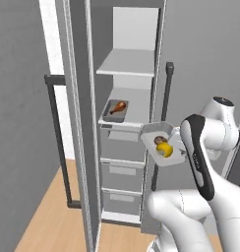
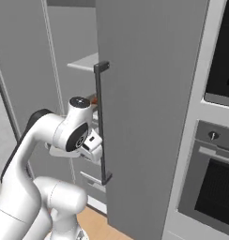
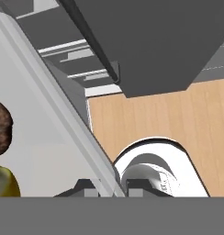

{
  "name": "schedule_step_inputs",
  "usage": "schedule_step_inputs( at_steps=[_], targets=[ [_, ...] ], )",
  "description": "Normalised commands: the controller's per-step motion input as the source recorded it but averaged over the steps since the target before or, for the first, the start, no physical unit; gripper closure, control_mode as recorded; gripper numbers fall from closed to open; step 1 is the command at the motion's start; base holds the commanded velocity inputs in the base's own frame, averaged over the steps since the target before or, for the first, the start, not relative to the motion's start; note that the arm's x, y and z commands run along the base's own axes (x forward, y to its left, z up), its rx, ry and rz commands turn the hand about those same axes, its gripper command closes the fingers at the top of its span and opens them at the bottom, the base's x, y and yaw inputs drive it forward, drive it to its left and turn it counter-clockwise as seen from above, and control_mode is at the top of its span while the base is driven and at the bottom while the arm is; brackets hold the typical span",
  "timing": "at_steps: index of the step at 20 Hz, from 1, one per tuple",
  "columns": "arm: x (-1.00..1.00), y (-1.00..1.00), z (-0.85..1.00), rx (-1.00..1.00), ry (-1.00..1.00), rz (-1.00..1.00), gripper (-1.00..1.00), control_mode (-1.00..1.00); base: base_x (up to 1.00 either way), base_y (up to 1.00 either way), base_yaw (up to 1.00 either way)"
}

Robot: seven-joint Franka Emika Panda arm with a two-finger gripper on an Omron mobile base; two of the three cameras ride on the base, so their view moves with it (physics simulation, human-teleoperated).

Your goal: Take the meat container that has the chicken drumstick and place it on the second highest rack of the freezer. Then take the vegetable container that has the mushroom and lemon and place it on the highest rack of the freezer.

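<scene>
Step two in hand. Meat container with chicken drumstick sat on second-highest rack. Claw clamped on vegetable container rim, mushroom and lemon aboard, outside freezer. Next: raise to highest rack, slide in level.

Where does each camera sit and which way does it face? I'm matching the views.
Left base view: behind-left of the arm, facing the open freezer, chicken drumstick, white arm.
Right base view: behind-right, facing the freezer door, wall oven, arm.
Hand view: on the hand, looking down past vegetable container to floor.
Left base and hand views share mushroom and lemon.
</scene>
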Motion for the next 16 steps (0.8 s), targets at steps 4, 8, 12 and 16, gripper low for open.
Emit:
schedule_step_inputs(
  at_steps=[4,8,12,16],
  targets=[
    [0.0,0.0,0.0,0.0,0.0,0.0,1.0,1.0,0.4,0.36,-0.2],
    [0.0,0.0,0.0,0.0,0.0,0.0,1.0,1.0,0.38,0.55,-0.13],
    [0.0,0.0,0.0,0.0,0.0,0.0,1.0,1.0,0.55,0.29,-0.16],
    [0.0,0.0,0.0,0.0,0.0,0.0,1.0,1.0,0.56,0.1,-0.13]
  ],
)
